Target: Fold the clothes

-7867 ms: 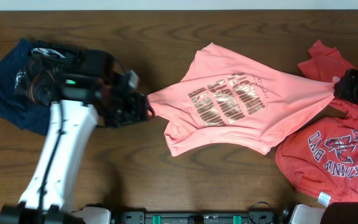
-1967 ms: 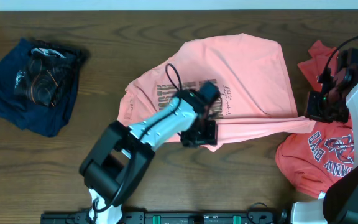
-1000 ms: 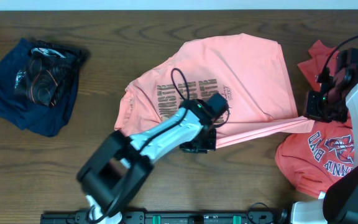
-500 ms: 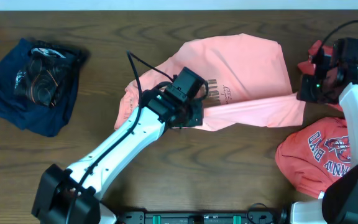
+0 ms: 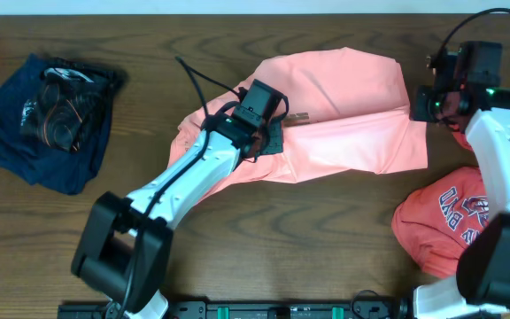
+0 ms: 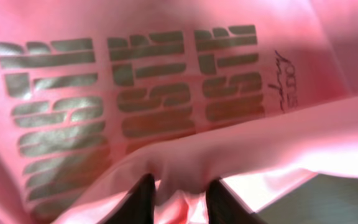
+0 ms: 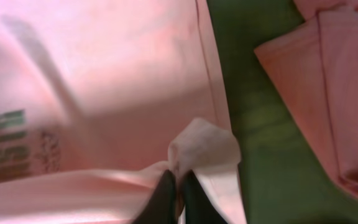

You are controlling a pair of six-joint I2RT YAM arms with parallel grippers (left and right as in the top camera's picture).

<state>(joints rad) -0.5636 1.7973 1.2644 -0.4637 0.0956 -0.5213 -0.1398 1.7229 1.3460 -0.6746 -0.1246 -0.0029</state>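
The light salmon-pink T-shirt (image 5: 343,115) lies at the table's middle, its lower half folded up over the dark lettering. My left gripper (image 5: 268,133) is partly open at the fold near its middle; the left wrist view shows the cloth (image 6: 179,180) between the fingers, with the lettering (image 6: 129,93) beyond. My right gripper (image 5: 419,111) is shut on the shirt's right corner (image 7: 201,149), which bunches between the fingertips. The coral-red T-shirt (image 5: 459,221) with a navy-and-white emblem lies crumpled at the right; part of it shows in the right wrist view (image 7: 334,93).
Dark navy garments with a black swirl-printed piece (image 5: 47,120) lie at the far left. Bare wooden table (image 5: 282,239) shows along the front. A strip of table (image 7: 260,93) shows between the two shirts.
Both grippers have carried the pink shirt's lower edge away from the front, folding it over the lettering. The right gripper moved down beside the shirt's right edge.
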